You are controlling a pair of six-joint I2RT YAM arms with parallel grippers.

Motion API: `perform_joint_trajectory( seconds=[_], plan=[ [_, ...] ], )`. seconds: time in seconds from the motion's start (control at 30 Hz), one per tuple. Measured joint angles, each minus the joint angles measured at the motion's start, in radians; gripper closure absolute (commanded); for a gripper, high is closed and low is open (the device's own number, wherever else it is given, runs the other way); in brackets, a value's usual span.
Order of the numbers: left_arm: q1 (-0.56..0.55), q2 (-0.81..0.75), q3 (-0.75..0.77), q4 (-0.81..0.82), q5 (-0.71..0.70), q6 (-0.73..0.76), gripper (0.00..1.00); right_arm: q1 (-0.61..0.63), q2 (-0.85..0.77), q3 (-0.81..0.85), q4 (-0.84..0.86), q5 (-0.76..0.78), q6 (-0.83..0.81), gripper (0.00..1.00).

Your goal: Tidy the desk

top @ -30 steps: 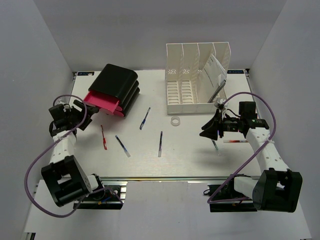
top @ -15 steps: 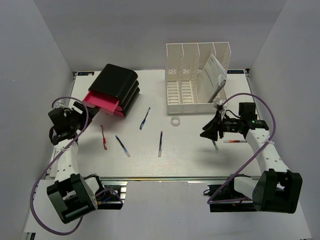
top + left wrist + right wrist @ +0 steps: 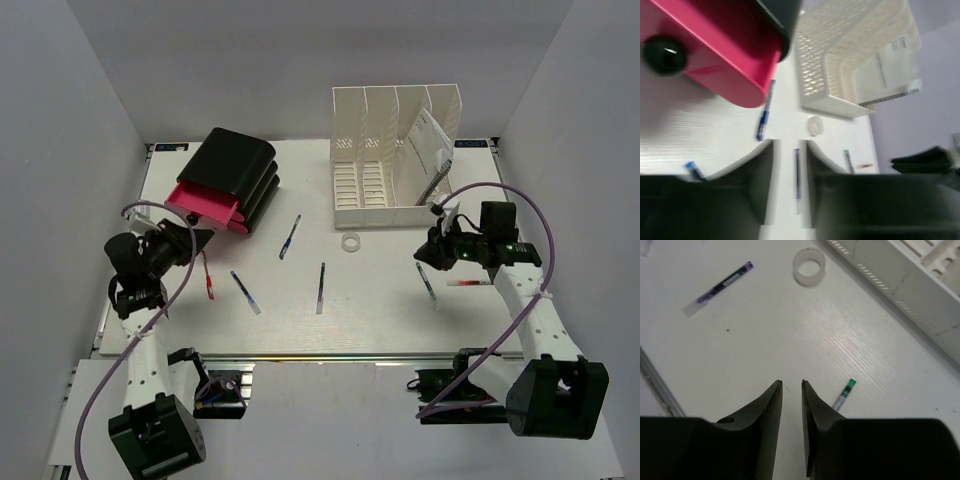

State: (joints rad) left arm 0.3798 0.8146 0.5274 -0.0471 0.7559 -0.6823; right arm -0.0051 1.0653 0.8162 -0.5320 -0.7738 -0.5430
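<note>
The left gripper (image 3: 200, 238) has swung in from the left edge of the frame and now points toward its centre, jaws spread and empty, with a purple pen (image 3: 797, 172) lined up in their gap. The right gripper (image 3: 425, 256) has drawn back, fingers parted by only a slit and pinching nothing, uncovering a green-capped pen (image 3: 842, 396). Both are probably lining up pen pickups; nothing looks tidied yet. The desk (image 3: 380, 310), a matte white surface filling the frame's middle, carries slim plastic pens, a translucent tape ring (image 3: 351, 242), a slotted white rack (image 3: 385, 210) and a glossy black case (image 3: 235, 165) with a pink drawer (image 3: 205, 203)
</note>
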Motion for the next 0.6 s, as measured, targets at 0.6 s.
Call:
perform_joint_trajectory(
  seconds=[0.6],
  plan=[
    [-0.159, -0.061, 0.048, -0.191, -0.069, 0.26, 0.21, -0.026, 0.138, 0.039, -0.1, 0.571, 0.001, 0.32]
  ],
)
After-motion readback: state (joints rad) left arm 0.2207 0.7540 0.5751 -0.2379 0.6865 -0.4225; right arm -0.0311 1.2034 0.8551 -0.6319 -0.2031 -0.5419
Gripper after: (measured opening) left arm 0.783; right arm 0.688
